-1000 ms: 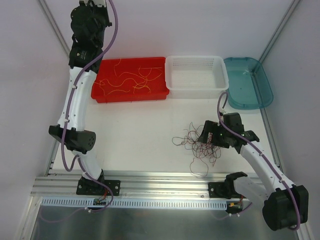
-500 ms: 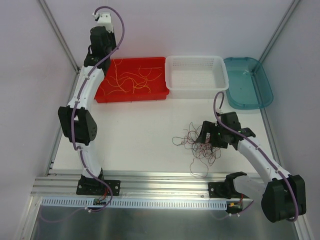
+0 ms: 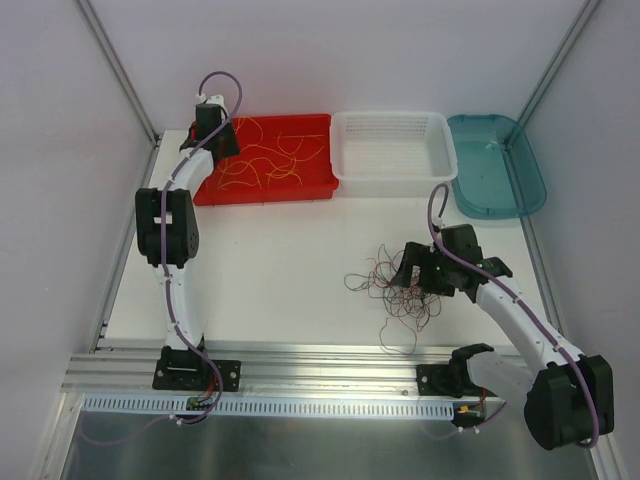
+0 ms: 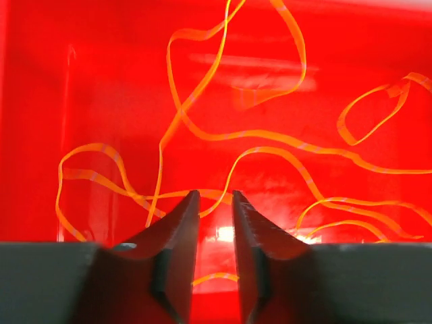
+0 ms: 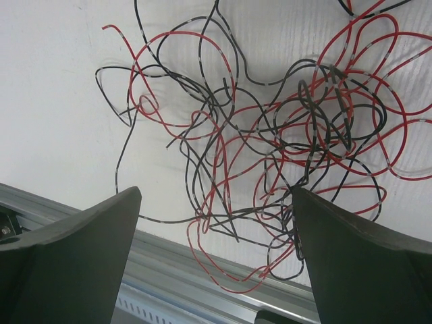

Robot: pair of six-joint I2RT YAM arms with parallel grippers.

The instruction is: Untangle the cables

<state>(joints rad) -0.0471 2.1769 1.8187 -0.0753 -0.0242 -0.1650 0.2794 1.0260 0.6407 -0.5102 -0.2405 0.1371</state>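
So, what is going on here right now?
Two robot arms are working on a heap of thin wires. The left gripper is down over the red tray, jaws a little apart, above loose yellow-orange strands lying in it. The right gripper hangs wide open just above the tangle of red and black wires on the table, holding nothing. That clump is not yet pulled apart.
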